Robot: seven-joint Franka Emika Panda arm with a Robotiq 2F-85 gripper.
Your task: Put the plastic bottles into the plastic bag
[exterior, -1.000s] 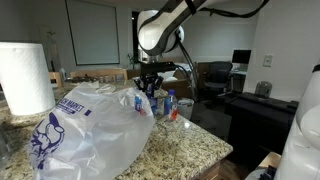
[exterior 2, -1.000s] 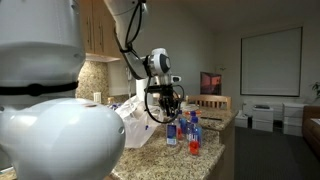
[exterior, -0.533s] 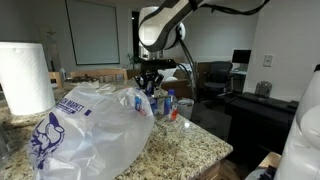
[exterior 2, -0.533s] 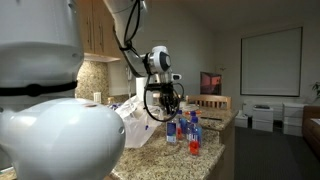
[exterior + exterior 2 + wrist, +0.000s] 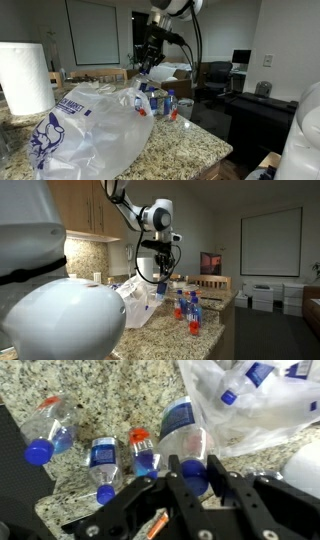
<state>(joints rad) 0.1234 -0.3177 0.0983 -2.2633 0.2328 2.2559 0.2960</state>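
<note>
The claw [image 5: 195, 472] is clenched on one plastic bottle [image 5: 185, 425] at its blue cap, holding it above the granite counter [image 5: 110, 390]. Three other bottles [image 5: 100, 460] stand below, beside the plastic bag [image 5: 265, 405].

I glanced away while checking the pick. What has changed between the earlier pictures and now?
The gripper has risen higher above the counter, lifting one plastic bottle clamped in its jaws. Nothing was let go. The plastic bag, the other bottles standing on the counter and the paper towel roll stayed where they were.
</note>
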